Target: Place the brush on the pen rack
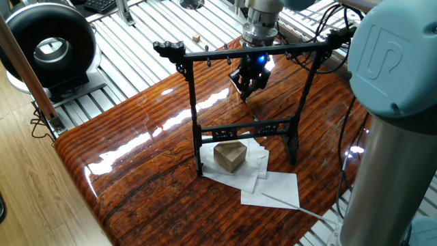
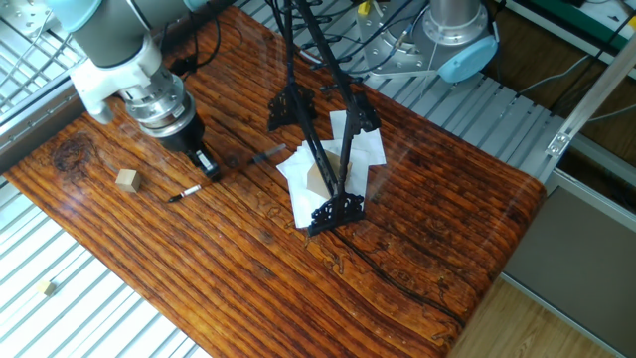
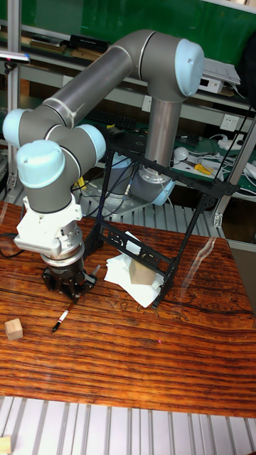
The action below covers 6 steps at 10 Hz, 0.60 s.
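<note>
The gripper (image 2: 204, 165) hangs low over the wooden table (image 2: 417, 209), fingers pointing down. The fingertips look close together, clamped on the brush; from the other fixed view it's just a dark blob lit by a blue light (image 1: 259, 60).

The brush (image 2: 185, 193) is held between the fingertips just off the table, in the tall view sticking out below and to the left of them. Its long axis runs diagonally: the middle sits at the gripper, one end sticks out toward the pen rack and the other end points away toward the table edge, roughly toward a small wooden cube (image 2: 125, 179) nearby. Mostly dark shaft with a pale band partway along.

The pen rack (image 1: 242, 102) stands upright further along the table, apart from the brush, with its feet on some white paper sheets (image 1: 270, 186) and a tan block (image 1: 230, 155) sitting between the uprights.

Only readable marking is the embossed logo (image 1: 379, 49) on the light-blue joint cap of the arm; it looks like "UR".
</note>
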Each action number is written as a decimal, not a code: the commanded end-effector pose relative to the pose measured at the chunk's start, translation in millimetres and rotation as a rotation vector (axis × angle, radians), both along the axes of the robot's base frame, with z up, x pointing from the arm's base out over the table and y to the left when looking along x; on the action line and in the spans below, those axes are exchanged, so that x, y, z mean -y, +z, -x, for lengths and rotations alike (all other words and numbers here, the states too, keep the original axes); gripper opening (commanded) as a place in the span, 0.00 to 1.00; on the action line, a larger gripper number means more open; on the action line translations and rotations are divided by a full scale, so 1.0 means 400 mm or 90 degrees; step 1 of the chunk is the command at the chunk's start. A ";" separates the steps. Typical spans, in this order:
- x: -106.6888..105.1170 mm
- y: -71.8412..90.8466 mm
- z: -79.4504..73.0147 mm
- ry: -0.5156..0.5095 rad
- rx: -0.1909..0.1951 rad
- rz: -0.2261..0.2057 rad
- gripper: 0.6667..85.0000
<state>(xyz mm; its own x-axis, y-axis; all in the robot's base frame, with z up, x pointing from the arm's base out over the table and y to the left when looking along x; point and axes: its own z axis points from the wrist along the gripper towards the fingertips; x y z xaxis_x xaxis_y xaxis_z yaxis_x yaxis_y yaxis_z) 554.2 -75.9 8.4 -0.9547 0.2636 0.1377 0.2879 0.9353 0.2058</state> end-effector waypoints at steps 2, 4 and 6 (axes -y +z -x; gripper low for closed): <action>0.005 0.005 -0.053 -0.007 0.052 0.002 0.13; 0.013 0.004 -0.071 0.024 0.085 0.007 0.30; 0.014 0.000 -0.061 0.022 0.083 0.004 0.33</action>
